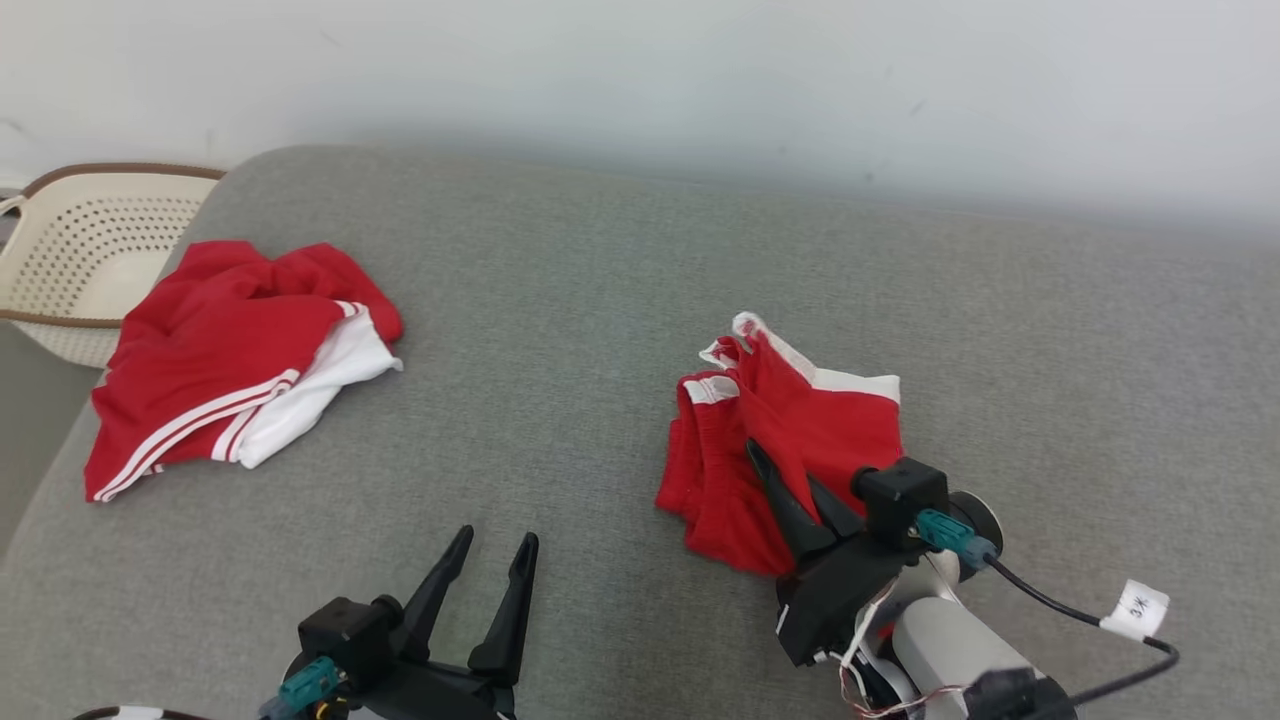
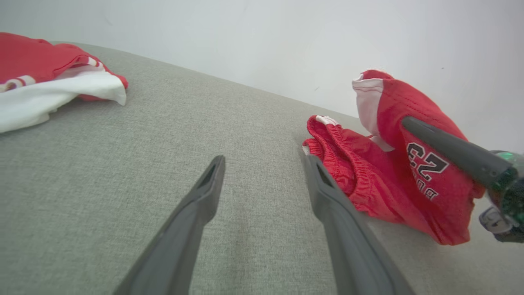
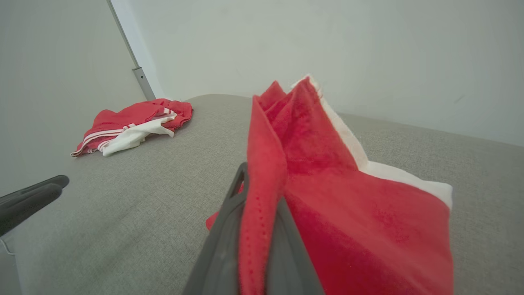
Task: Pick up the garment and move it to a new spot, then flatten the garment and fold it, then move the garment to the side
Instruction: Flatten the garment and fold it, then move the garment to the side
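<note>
Two red garments on grey fabric-covered surface (image 1: 600,300). My right pincer (image 1: 782,465) is clamped on a raised fold of the crumpled red mesh shorts with white trim (image 1: 800,420), right of centre. Left pincer (image 1: 497,535) gapes, empty, well apart. Red white-striped garment (image 1: 220,350) lies far left, beside cream perforated basket (image 1: 70,250).

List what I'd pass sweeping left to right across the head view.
cream basket → crumpled red-and-white garment → left claw, open above the grey cushion → red shorts → white cable tag
</note>
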`<state>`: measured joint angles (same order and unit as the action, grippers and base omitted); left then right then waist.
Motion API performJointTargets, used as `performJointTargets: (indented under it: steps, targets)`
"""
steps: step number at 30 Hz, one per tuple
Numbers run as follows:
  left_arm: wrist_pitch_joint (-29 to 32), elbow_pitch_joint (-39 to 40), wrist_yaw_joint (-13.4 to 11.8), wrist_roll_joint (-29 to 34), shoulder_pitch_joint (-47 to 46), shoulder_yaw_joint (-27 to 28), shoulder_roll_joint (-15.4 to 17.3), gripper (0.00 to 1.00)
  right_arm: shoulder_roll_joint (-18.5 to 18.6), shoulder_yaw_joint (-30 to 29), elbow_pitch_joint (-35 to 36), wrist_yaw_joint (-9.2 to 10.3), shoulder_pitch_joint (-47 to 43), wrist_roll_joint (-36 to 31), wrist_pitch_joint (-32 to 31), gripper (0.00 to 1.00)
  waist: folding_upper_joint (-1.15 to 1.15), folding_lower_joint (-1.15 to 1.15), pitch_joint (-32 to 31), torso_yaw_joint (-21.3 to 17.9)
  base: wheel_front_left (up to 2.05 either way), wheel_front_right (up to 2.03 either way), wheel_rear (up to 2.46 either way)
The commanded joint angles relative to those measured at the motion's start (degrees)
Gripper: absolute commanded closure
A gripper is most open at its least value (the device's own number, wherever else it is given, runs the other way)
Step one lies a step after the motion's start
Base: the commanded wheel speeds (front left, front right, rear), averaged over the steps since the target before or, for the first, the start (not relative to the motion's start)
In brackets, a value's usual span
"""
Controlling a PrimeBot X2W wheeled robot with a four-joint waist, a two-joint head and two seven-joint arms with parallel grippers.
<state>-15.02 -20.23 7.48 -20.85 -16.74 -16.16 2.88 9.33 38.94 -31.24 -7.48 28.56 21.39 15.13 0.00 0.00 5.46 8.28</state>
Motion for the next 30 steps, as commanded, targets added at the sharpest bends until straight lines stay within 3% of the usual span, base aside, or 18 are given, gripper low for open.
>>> performJointTargets:
  steps: [1, 2, 3, 11, 18, 30]
  targets:
    - [-0.22, -0.72, -0.02, -0.08, 0.36, -0.16, 0.08, 0.0, -0.65, 1.16, -2.49, -0.01, 1.37, 1.45, 0.02, 0.42, 0.0, 0.0, 0.01, 1.44, 0.0, 0.0, 0.0]
    - [-0.22, -0.72, -0.02, -0.08, 0.36, -0.16, 0.08, 0.0, -0.65, 1.16, -2.49, -0.01, 1.37, 1.45, 0.02, 0.42, 0.0, 0.0, 0.01, 1.44, 0.0, 0.0, 0.0]
    - [-0.22, -0.9, -0.02, 0.03, 0.32, -0.23, 0.07, 0.0, -0.86, 1.42, -3.47, -0.01, 2.02, 1.96, 0.02, 0.0, 0.0, 0.0, -0.01, 1.79, 0.0, 0.0, 0.0]
    - [-0.22, -1.55, -0.02, 0.73, 2.15, 1.23, 0.06, 0.0, -1.12, 0.88, -3.52, -0.01, 2.41, 5.98, 0.01, 0.0, 0.0, 0.0, -1.56, 2.31, 0.0, 0.0, 0.0]
    - [-0.22, -0.5, -0.02, 2.61, 2.93, 2.2, 0.06, 0.0, 0.65, -7.27, -2.86, -0.01, -1.08, 6.18, 0.02, 0.0, 0.0, 0.0, -2.23, 1.17, 0.0, 0.0, 0.0]
    - [-0.22, 0.48, -0.02, 4.74, 2.02, 1.27, 0.05, 0.0, 1.13, -17.88, -9.2, -0.01, -4.85, 7.71, 0.02, 0.0, 0.0, 0.0, -0.3, 2.04, 0.0, 0.0, 0.0]
